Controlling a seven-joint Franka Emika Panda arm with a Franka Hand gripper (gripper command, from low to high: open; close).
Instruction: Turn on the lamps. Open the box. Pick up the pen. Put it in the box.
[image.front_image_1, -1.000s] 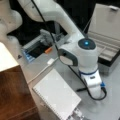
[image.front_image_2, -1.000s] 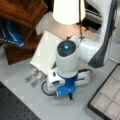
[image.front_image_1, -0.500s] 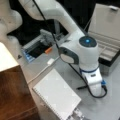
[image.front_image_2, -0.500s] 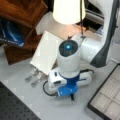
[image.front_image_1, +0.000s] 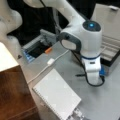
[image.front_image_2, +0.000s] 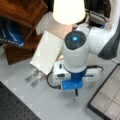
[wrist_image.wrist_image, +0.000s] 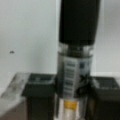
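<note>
table: grey top (image.front_image_1: 60, 67), pale in the wrist view (wrist_image.wrist_image: 27, 32)
gripper: low over the table (wrist_image.wrist_image: 71, 97), pen clamped level between the pads
pen: black tip (image.front_image_2: 76, 94) pokes out under the gripper, lifted clear of the table
box: lies open just beside the gripper, at a front view's right (image.front_image_1: 110, 47)
notebook: white, spiral-bound, flat, near the gripper toward a front view's bottom left (image.front_image_1: 56, 96)
cable: white with inline switch (image.front_image_1: 50, 61), well apart from the gripper
tray: grey, blue rim (image.front_image_1: 33, 48), past the cable
orange stub: beside the tray (image.front_image_1: 48, 50)
lamp: lit shade (image.front_image_2: 68, 11) behind the arm
</note>
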